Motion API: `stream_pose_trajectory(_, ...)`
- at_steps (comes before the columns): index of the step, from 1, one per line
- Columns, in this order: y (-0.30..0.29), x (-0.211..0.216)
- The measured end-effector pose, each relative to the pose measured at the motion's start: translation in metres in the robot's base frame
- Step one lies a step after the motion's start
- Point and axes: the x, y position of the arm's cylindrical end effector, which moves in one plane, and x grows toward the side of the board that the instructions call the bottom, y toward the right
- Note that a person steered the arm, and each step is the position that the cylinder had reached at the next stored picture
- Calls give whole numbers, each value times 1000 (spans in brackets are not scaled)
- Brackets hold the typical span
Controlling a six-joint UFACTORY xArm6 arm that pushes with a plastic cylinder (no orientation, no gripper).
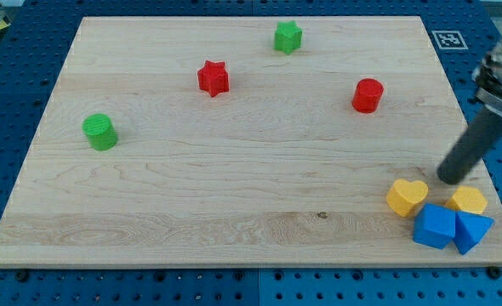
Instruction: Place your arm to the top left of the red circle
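Note:
The red circle (367,94) is a short red cylinder on the wooden board (234,170), at the view's upper right. My tip (449,178) touches the board at the view's lower right, well below and to the right of the red circle. It stands just above a yellow heart (407,196) and another yellow block (469,201).
A red star (213,77) and a green star (288,36) lie near the view's top. A green circle (99,132) sits at the left. A blue cube (436,226) and a blue triangular block (472,230) sit at the lower right corner.

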Motion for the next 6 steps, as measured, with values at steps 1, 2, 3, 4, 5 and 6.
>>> stream_pose_trajectory(1,-17,-65)
stream_pose_trajectory(2,-11,-120)
stream_pose_trajectory(3,-38,-182)
stream_pose_trajectory(4,-87,-189)
stream_pose_trajectory(5,-88,-175)
stream_pose_trajectory(6,-71,-149)
